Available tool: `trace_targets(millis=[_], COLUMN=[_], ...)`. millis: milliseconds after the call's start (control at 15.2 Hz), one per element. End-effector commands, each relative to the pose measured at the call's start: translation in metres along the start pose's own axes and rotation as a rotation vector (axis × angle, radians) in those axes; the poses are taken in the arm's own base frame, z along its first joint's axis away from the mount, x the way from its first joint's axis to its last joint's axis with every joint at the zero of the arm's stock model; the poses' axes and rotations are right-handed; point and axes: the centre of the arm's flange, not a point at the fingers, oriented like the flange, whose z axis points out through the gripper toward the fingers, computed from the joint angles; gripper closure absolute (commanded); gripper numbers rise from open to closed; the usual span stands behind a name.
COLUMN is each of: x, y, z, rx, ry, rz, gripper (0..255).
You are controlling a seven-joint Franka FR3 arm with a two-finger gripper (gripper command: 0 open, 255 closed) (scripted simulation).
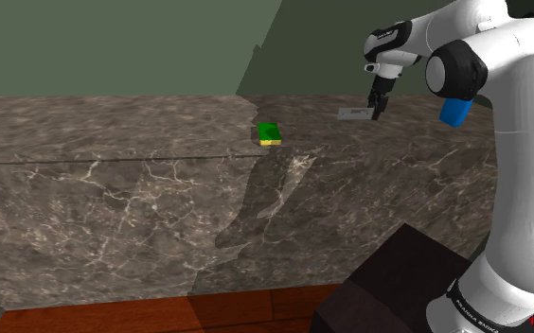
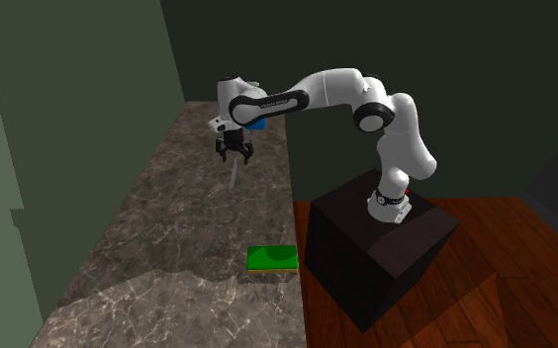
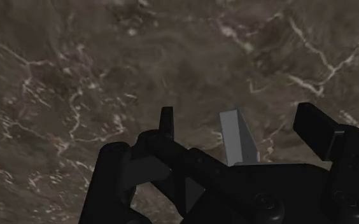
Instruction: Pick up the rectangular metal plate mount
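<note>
claw (image 1: pixel 379 113) spread above flat grey plate (image 3: pixel 239 137), perhaps metal, on veined marble (image 1: pixel 161 194).

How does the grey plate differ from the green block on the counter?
The plate is grey and thin; the block is green, yellow-edged and thicker. The plate stands under the gripper, jaws open; the block lies apart from it. The block rests flat on the counter; the plate is on its edge.
</note>
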Motion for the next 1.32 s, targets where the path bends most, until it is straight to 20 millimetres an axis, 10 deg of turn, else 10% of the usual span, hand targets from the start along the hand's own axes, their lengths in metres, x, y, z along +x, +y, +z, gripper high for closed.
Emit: trace_targets(millis=[0, 66, 660, 1254], x=[0.000, 0.000, 0.000, 0.004], y=[-0.001, -0.001, -0.001, 0.000], z=[0.003, 0.003, 0.003, -0.045], rx=[-0.001, -0.001, -0.001, -0.001], ry=[0.000, 0.000, 0.000, 0.000], rz=[0.000, 0.000, 0.000, 0.000], gripper=[0, 255, 255, 255])
